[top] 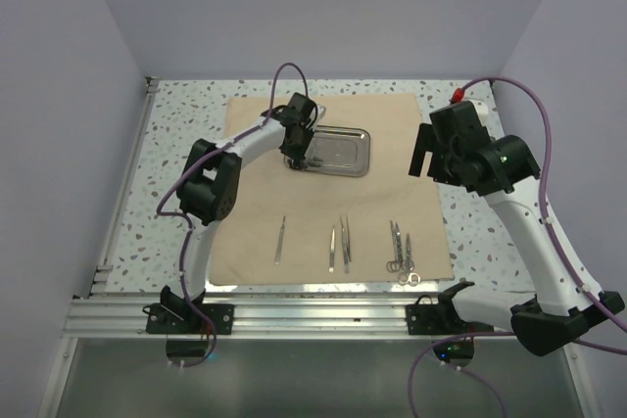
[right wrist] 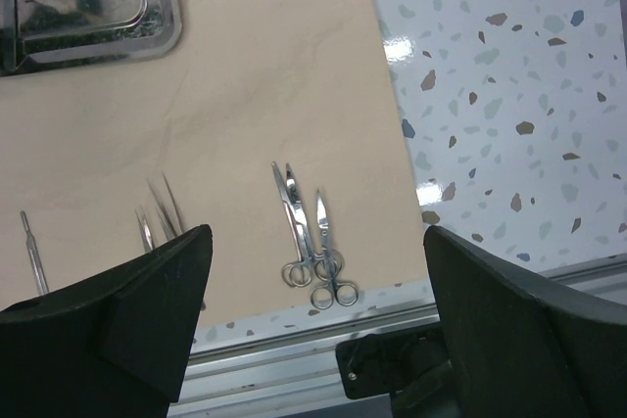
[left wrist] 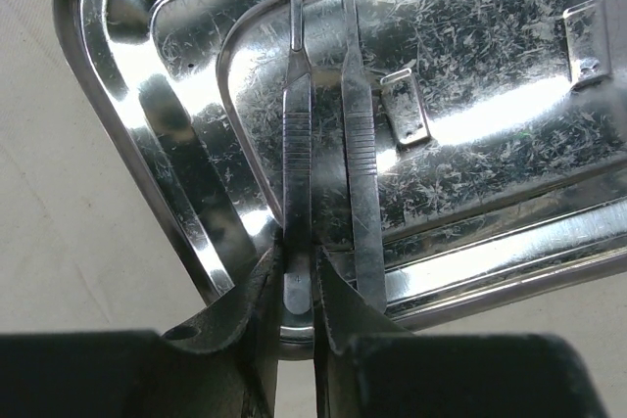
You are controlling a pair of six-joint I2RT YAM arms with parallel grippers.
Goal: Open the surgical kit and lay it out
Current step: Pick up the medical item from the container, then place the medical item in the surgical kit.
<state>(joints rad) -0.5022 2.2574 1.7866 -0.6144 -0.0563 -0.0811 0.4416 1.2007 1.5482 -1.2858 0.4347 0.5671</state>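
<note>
The cloth wrap [top: 255, 203] is seen spread flat on the speckled table [top: 186, 144], with the kit laid out on it; towards its far side, near the middle, the steel tray [top: 348, 149] is placed. The left gripper [top: 299, 161] is lowered onto the tray's left end; in the left wrist view its fingers [left wrist: 257, 310] are seen pressed together on the near end of a slim ridged steel handle [left wrist: 297, 134], with no gap visible on either side. This handle lies inside the tray; a second steel handle [left wrist: 361, 144] is laid just beside it on the right, roughly parallel. Two small metal clips [left wrist: 407, 110] are fixed to the tray floor further right.

On the near part of the cloth a row of instruments is set out: at the left a single thin handle [top: 280, 240]; near the middle two pairs of tweezers [top: 338, 245], side by side with tips pointed away; at the right two ring-handled instruments [top: 400, 248], close together, their rings turned to the near edge of the cloth.

At the far right the right gripper [top: 423, 149] is held above the right edge of the cloth, well apart from the tray; its fingers [right wrist: 186, 271] are spread wide, and nothing is seen between them.
</note>
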